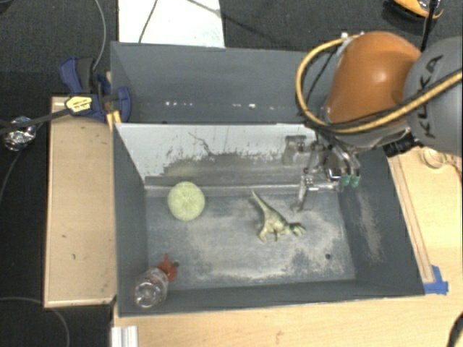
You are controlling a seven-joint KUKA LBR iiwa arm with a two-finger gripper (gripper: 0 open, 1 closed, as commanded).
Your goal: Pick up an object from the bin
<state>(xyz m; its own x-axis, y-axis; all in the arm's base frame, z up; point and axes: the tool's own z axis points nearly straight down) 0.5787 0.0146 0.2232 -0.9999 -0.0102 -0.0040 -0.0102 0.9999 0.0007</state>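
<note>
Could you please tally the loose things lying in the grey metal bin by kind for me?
pale green round ball: 1
small olive-green toy dinosaur: 1
clear plastic bottle with a red cap: 1
Total: 3

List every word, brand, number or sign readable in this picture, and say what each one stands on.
"KUKA": dark letters running lengthwise on the grey robot arm link at the right, partly crossed by a yellow cable.
Clear plastic bottle with a red cap, bin's near-left corner: no label readable.
Pale green round ball and small green toy dinosaur: no text on either.
</note>
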